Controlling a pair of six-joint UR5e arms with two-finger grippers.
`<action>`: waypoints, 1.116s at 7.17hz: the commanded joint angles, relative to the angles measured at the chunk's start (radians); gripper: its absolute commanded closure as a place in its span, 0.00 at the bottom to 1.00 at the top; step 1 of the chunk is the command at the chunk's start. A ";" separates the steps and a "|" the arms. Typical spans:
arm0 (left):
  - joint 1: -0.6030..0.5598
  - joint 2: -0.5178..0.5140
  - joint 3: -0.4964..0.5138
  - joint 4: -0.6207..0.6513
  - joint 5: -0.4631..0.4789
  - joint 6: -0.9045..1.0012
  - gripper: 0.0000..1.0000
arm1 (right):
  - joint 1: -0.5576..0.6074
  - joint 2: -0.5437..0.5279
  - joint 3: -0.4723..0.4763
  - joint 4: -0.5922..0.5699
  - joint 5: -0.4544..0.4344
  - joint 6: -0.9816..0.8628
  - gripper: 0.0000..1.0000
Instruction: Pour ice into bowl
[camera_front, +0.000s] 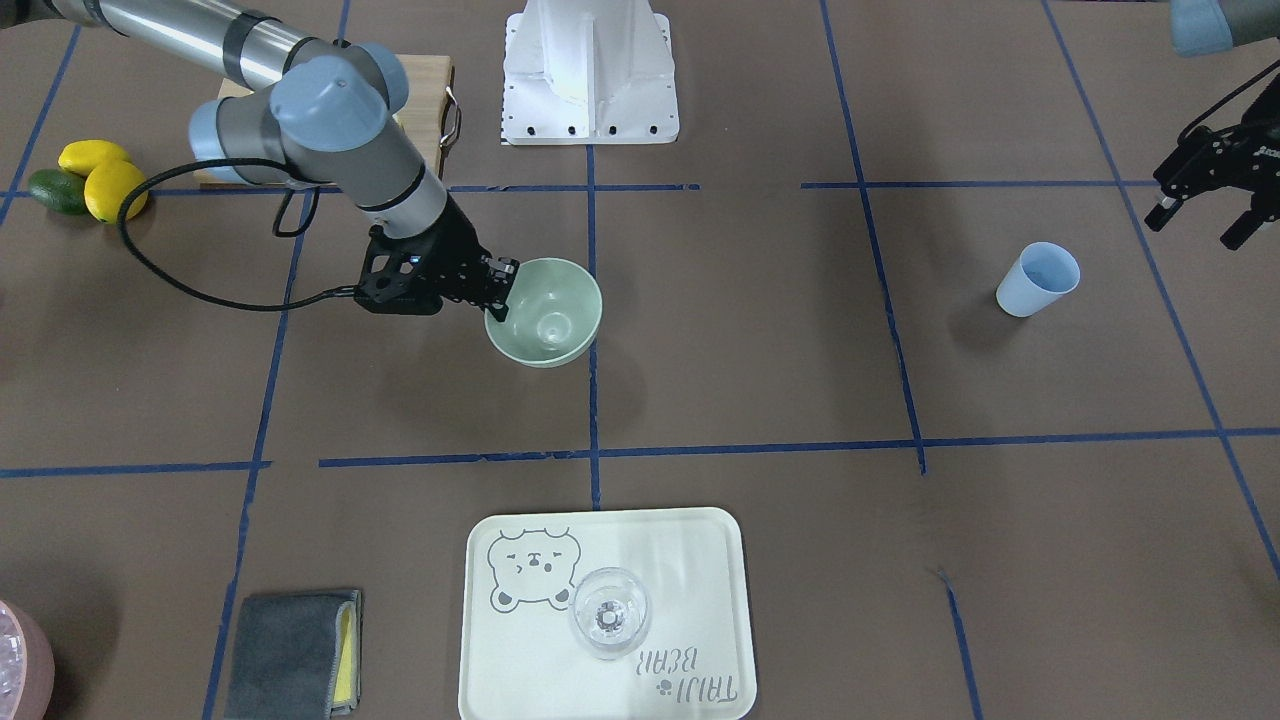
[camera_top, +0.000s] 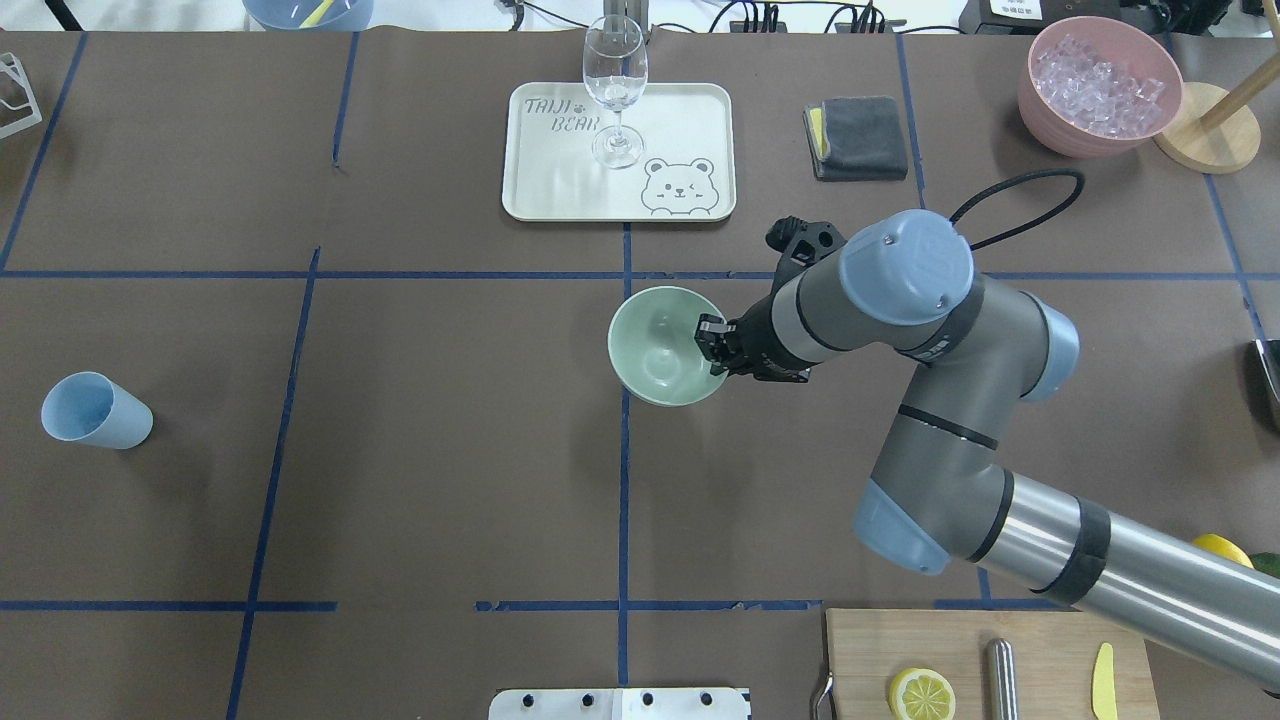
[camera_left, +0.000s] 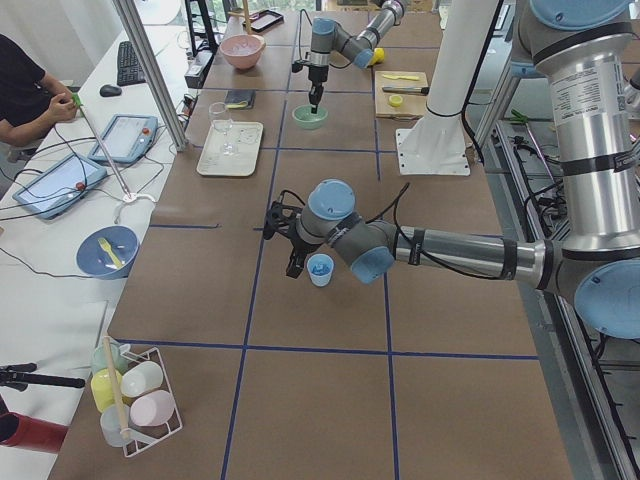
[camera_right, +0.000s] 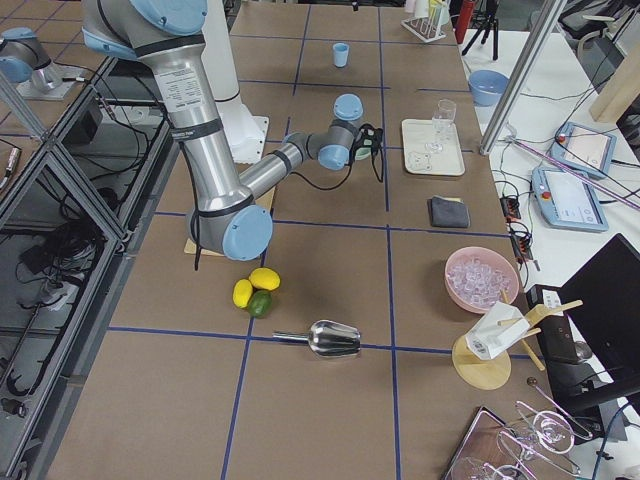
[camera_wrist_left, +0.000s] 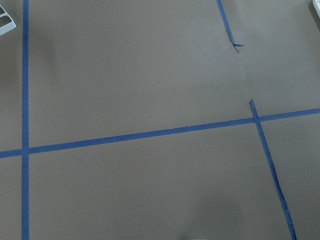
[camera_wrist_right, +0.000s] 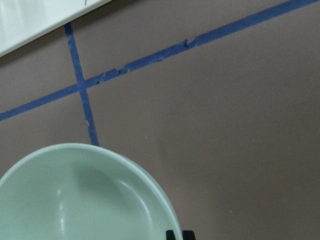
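Note:
The pale mint-green bowl (camera_top: 660, 352) is at the table's middle and looks empty; it also shows in the front view (camera_front: 550, 318) and the right wrist view (camera_wrist_right: 75, 200). My right gripper (camera_top: 712, 346) is shut on the bowl's rim, one finger inside and one outside. I cannot tell whether the bowl rests on the table. The ice (camera_top: 1098, 72) is heaped in a pink container (camera_top: 1060, 130) at the far right corner. My left gripper (camera_front: 1198, 226) is open and empty, hovering beside a light blue cup (camera_front: 1038, 280).
A cream tray (camera_top: 680, 120) with a clear wine glass (camera_top: 614, 90) lies beyond the bowl. A grey cloth (camera_top: 858, 138) lies beside it. A cutting board (camera_top: 860, 660) with a lemon slice is near my base. A metal scoop (camera_right: 335, 338) and lemons (camera_right: 255, 290) are at the right end.

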 joint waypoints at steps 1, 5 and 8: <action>0.073 0.081 -0.027 -0.146 0.156 -0.059 0.00 | -0.049 0.050 -0.032 -0.021 -0.067 0.040 1.00; 0.118 0.097 -0.040 -0.149 0.156 -0.087 0.00 | -0.087 0.068 -0.057 -0.056 -0.101 0.057 0.86; 0.129 0.098 -0.044 -0.149 0.156 -0.101 0.00 | -0.119 0.157 -0.086 -0.107 -0.124 0.111 1.00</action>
